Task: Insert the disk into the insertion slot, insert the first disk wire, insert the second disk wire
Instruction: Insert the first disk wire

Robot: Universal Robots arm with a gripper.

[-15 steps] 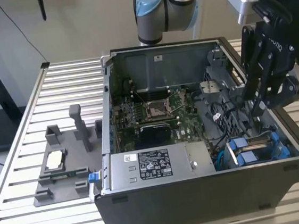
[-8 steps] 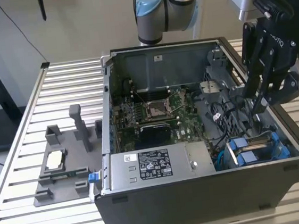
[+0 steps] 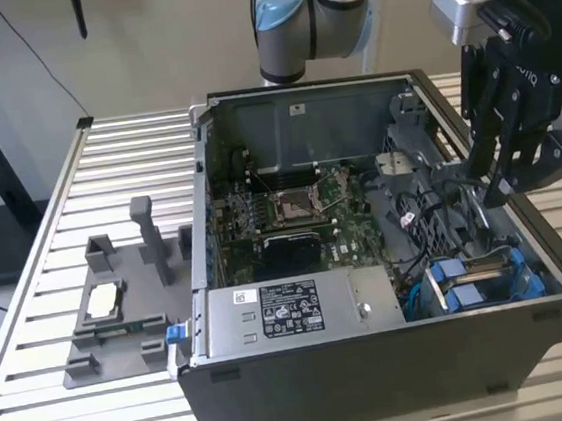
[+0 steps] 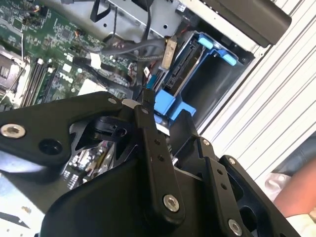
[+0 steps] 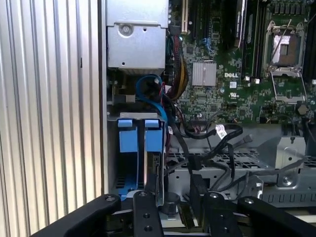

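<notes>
Blue plastic frames the disk (image 3: 484, 278), which sits down in the slot (image 5: 133, 116) at the corner of the case (image 3: 379, 376) on the exterior view's right, beside the power box (image 3: 292, 310). By my reading the disk step is done and the wire work is in hand. The gripper (image 3: 490, 187) hangs over the open case, close above a tangle of black wires (image 5: 207, 145) between the board (image 3: 291, 209) and the slot. Whether it is apart, together or clamped on a plug, I cannot tell. A blue wire (image 5: 148, 91) loops from beside the power box toward the disk, and I cannot make out whether any plug is seated.

As I judge it, these things could go wrong:

- The wires lie crossed and slack, so a descent could catch a loop and pull the wrong wire, or drag a neighbouring plug loose.
- A plug that meets the disk's port off-square could jam or bend the contacts, the more so in so cramped a corner.
- The gripper's body is broad for this space, so a small sideways drift could knock it on the metal rim, or lean on the disk and shift it.
- A stiff wire may spring back and twist its plug out of line
</notes>
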